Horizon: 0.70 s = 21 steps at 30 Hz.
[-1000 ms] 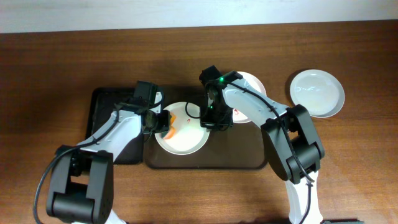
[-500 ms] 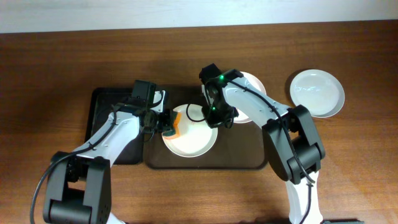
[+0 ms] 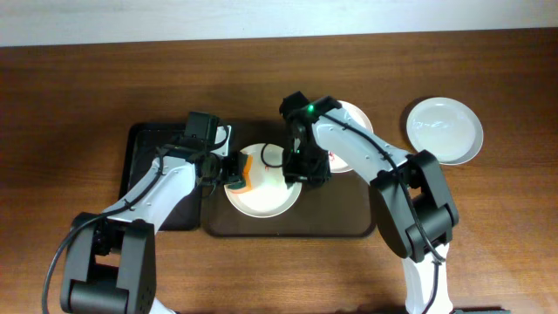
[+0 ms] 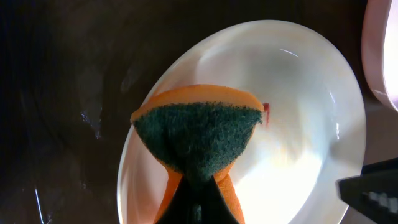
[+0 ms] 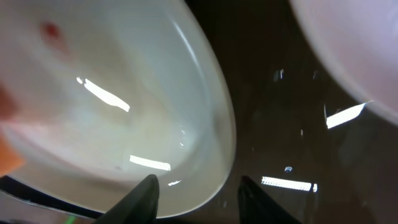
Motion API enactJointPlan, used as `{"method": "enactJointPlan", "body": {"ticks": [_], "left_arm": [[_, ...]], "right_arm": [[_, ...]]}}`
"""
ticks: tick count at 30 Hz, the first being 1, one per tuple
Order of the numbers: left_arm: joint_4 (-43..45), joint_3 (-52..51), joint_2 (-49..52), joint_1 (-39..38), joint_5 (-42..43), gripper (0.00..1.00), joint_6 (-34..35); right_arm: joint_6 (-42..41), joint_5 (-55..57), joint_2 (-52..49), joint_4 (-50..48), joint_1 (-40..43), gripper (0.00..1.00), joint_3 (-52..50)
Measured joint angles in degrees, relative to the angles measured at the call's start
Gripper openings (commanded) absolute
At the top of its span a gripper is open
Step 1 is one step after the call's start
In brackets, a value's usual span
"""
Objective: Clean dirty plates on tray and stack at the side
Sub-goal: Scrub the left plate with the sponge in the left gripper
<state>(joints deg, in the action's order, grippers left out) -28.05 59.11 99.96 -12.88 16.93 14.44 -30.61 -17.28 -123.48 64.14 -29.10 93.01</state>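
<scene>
While over plate point(image 3: 261, 196), left pincer point(image 3: 232, 171) clenched on sponge point(image 4: 198, 134), right pincer point(image 5: 199, 193) released astride rim.

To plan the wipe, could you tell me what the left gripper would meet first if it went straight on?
The sponge in the left gripper leads and would probably press into the white plate, beside the red spot; the gap is unclear.

no readable text, labels, brands or numbers show in any view
</scene>
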Motion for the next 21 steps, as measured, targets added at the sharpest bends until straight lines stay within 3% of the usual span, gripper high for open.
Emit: {"method": "enactJointPlan", "body": {"ticks": [1,2,4,10,21], "left_arm": [[0.00,0.00,0.00,0.00,-0.04,0.00,0.00],[0.00,0.00,0.00,0.00,-0.07,0.00,0.00],[0.02,0.00,0.00,0.00,-0.20,0.00,0.00],[0.20,0.00,0.00,0.00,-0.26,0.00,0.00],[5.22,-0.04,0.37,-1.62,1.84,0.00,2.14]], "right_arm": [[-1.09,-0.11,0.00,-0.98,-0.17,0.25,-1.20],[-2.23,-0.24,0.00,-2.78,-0.26,0.13,-3.85],[-3.52,-0.66,0.31,-4.72,-0.26,0.04,-5.73],[2.19,-0.55,1.05,-13.49,-0.20,0.04,-6.01],[4.28,0.50,1.09,-13.64,-0.26,0.04,-6.01]]}}
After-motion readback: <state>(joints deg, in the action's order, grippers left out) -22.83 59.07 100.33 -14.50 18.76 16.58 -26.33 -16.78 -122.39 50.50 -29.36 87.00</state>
